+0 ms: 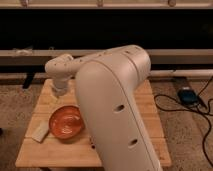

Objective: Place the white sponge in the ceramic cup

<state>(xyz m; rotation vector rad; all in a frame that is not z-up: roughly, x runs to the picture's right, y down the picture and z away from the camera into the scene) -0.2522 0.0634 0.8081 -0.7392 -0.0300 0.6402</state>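
My big white arm (117,110) fills the middle of the camera view and hides much of the wooden table (150,125). Its wrist bends down at the table's back left, where the gripper (58,95) hangs just behind the orange bowl (66,121). A flat off-white oblong block (40,133), which looks like the white sponge, lies on the table at the bowl's front left, apart from the gripper. The ceramic cup is not in view; it may be hidden behind the wrist or the arm.
The table stands on speckled floor in front of a dark wall with a pale rail (175,54). A black power brick with cables (186,95) lies on the floor to the right.
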